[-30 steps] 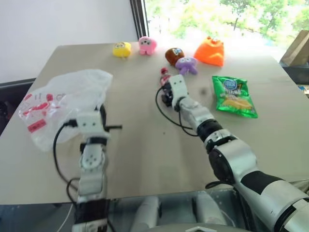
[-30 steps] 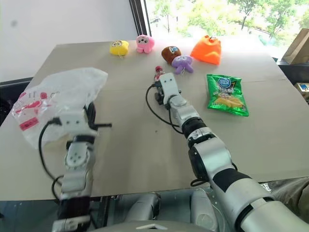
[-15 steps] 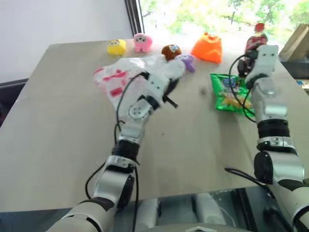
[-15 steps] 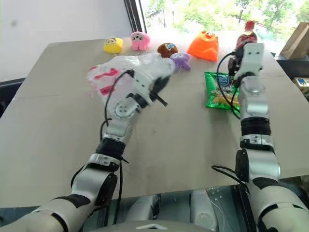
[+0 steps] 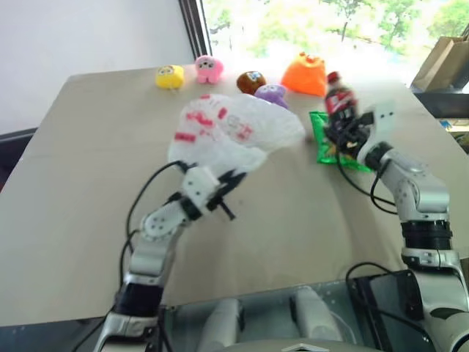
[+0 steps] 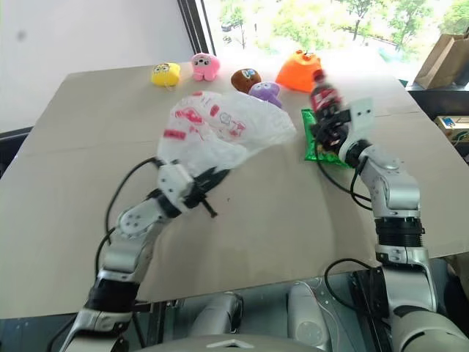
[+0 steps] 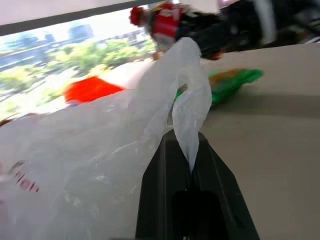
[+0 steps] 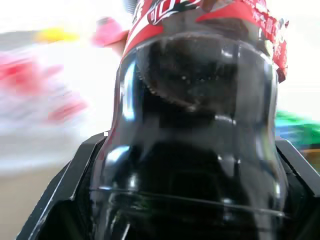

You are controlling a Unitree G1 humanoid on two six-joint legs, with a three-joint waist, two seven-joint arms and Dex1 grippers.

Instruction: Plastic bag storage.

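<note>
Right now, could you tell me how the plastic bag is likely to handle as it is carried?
The bag probably stays floppy: it billows from one pinched strip in the left tool. It looks light, being thin and see-through. It may slip, since that strip is narrow and smooth.

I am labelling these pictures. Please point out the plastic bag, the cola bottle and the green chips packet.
plastic bag (image 5: pixel 234 136), left eye view, crinkled middle.
cola bottle (image 6: pixel 323 94), right eye view, red label.
green chips packet (image 7: pixel 232 81), left wrist view, green edge.

beige table (image 5: pixel 80 176), white wall (image 5: pixel 73 33), sunlit window (image 5: pixel 308 22)
</note>
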